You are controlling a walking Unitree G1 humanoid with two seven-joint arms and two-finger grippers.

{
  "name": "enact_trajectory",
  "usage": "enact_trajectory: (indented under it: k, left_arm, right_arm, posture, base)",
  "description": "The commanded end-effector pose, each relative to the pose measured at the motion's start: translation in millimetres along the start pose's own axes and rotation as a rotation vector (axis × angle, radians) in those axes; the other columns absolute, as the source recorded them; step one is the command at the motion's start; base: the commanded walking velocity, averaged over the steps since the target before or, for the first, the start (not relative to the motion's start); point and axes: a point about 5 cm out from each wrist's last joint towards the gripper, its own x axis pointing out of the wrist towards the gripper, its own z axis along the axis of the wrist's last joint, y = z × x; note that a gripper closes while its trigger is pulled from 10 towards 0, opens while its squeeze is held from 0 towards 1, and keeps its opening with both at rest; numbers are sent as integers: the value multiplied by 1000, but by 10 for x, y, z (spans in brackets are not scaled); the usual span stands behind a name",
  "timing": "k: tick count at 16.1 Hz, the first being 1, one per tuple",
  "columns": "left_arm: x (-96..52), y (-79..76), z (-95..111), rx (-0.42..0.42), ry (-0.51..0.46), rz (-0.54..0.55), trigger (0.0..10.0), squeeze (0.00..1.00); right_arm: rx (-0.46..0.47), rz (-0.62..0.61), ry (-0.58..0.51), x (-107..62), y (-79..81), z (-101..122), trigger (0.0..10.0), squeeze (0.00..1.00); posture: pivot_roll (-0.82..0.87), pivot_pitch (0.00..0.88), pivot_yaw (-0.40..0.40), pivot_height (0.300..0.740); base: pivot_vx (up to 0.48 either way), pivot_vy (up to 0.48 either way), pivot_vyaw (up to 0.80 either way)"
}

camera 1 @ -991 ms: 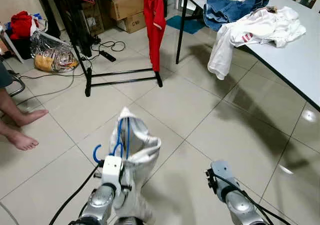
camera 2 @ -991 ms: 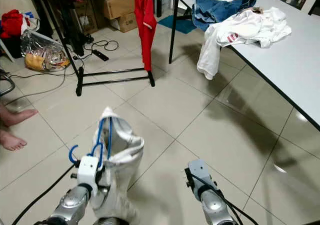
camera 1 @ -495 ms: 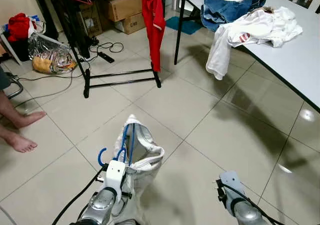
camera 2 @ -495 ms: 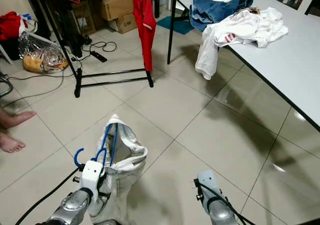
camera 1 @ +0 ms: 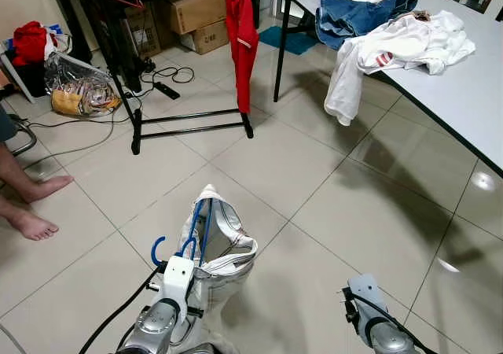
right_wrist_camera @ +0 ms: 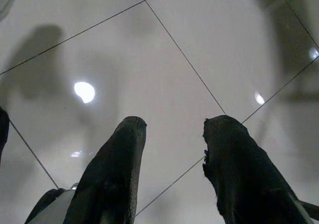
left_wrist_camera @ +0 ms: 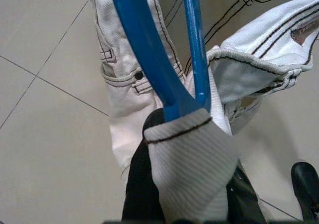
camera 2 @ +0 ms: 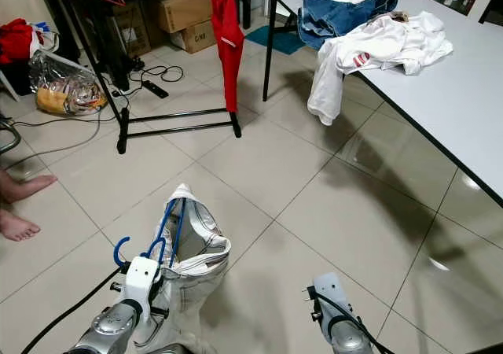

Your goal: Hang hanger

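Camera hardly moved; right gripper point(right_wrist_camera: 169, 149) sank lower, jaws apart, empty. Left gripper point(left_wrist_camera: 184, 154) grasping blue hanger point(camera 1: 194, 228) with white clothes, lower middle. Rack point(camera 1: 189, 118) upper left, far. Hanging not done.

The two eye views look from the robot's head forward and down over the tiled floor point(camera 1: 330, 189). Both show the clothes rack point(camera 1: 189, 122) far ahead and the white table point(camera 2: 440, 94) on the right, with a small sideways shift between them. The left wrist view looks along its arm, very near the blue hanger point(left_wrist_camera: 149, 59) and white garment point(left_wrist_camera: 192, 159). The right wrist view faces down at the floor, close, between two black fingers point(right_wrist_camera: 112, 174).
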Motion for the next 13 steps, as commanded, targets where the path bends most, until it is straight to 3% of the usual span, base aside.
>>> enact_trajectory:
  k: [1,13]
  left_arm:
    - [-7,-9,-26,-5,10,3,10000,0]
    - [-15,8,-48,-2,17,8,10000,0]
  right_arm:
    - [-7,-1,-1,6,-11,18,10000,0]
    - [-24,7,-8,7,5,27,10000,0]
  posture:
    - [-14,0,37,740]
    - [-14,0,37,740]
  base:
    - [0,0,0]
    - [0,0,0]
